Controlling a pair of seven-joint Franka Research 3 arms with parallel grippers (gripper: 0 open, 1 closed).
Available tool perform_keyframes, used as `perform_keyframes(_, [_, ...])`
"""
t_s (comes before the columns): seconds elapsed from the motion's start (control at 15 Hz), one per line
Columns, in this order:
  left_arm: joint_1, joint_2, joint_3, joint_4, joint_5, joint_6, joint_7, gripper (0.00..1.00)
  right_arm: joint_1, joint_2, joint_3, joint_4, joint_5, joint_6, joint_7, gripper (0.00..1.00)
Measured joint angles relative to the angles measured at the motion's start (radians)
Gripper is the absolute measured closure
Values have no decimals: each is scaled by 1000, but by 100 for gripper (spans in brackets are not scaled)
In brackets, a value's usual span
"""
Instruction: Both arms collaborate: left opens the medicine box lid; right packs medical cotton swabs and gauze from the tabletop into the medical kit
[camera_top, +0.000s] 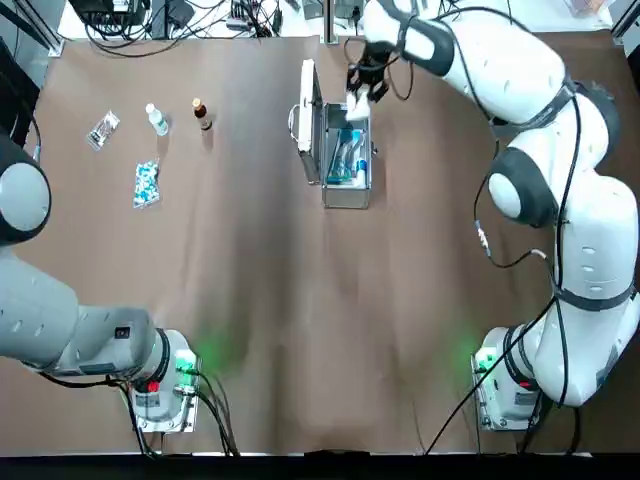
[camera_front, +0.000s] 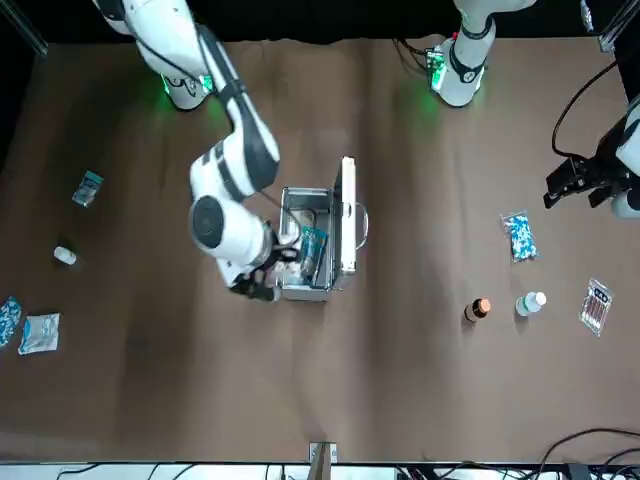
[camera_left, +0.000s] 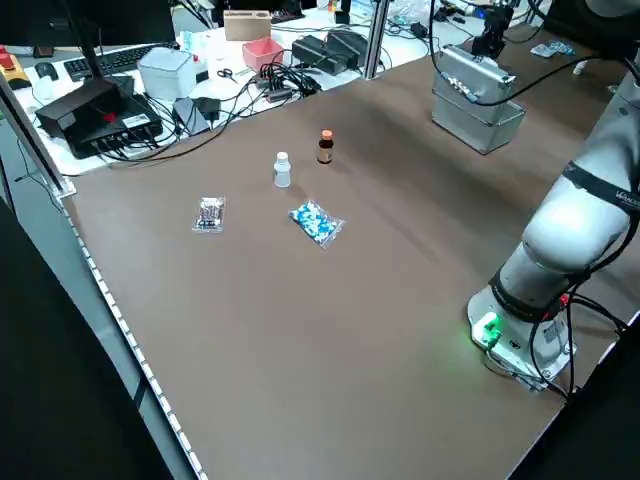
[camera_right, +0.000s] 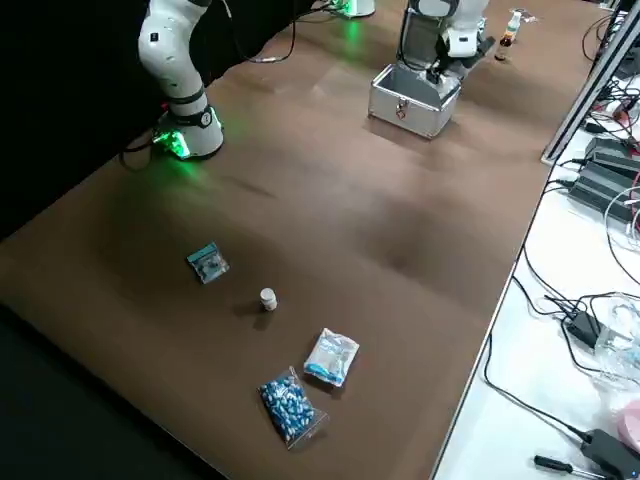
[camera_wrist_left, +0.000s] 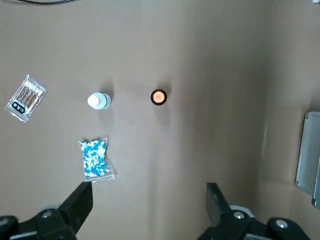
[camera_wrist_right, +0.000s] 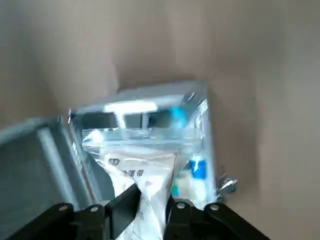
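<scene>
Now right fingers (camera_wrist_right: 150, 210) pinching gauze (camera_wrist_right: 137, 175) above open medical kit (camera_top: 345, 190); left fingers (camera_wrist_left: 145, 210) spread, empty.

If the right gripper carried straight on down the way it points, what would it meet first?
Most likely the medical cotton swabs already lying in the open medical kit; the right gripper holds the gauze just above them, though depth is unclear.

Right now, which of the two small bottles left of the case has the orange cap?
The dark brown bottle with the orange cap stands nearer the medical kit; the clear bottle beside it has a white cap.
</scene>
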Motion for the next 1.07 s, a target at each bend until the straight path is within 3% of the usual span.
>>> perform_keyframes(0.4, [0, 0, 0, 0, 0, 0, 0, 0, 39, 15, -4, -29, 6, -18, 9, 78])
perform_keyframes(0.47, [0, 0, 0, 0, 0, 0, 0, 0, 40, 14, -5, -29, 7, -25, 9, 62])
perform_keyframes(0.87, [0, 0, 0, 0, 0, 1, 0, 0, 51, 14, -6, -29, 7, -26, 7, 7])
perform_keyframes(0.93, [0, 0, 0, 0, 0, 0, 0, 0, 48, 13, -11, -27, 7, -27, 7, 2])
perform_keyframes(1.07, [0, 0, 0, 0, 0, 0, 0, 1, 34, 7, -25, -16, 6, -43, 6, 2])
